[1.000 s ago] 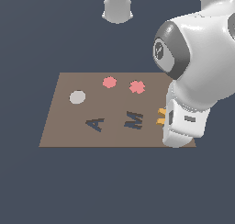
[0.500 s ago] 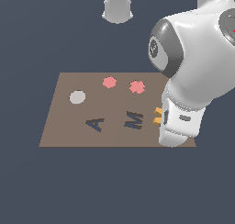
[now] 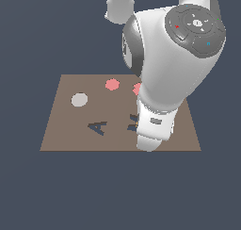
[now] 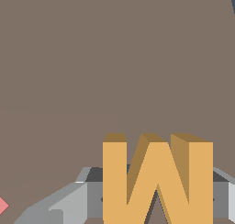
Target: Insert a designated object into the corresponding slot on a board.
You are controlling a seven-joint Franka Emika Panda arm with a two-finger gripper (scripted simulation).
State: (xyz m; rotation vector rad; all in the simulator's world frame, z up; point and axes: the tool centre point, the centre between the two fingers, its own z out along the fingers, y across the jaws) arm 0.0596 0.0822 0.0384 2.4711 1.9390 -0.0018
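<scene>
Clamped between the closed jaws, the orange M [image 4: 157, 182] hangs over the board [image 4: 114, 58].

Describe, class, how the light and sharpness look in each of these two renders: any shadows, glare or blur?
Exterior view: flat, even light, no cast shadows on the board, soft shading and faint highlights on the white arm, nothing blurred. Wrist view: the orange M block is crisp, its front face brighter than its upper facets; the grey gripper shows only flat shaded faces, no glare.

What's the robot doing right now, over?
Gripper shut on orange M block, low over the board. M slot mostly hidden behind the arm, block not seated as far as shows. Nothing visibly in the way.
</scene>
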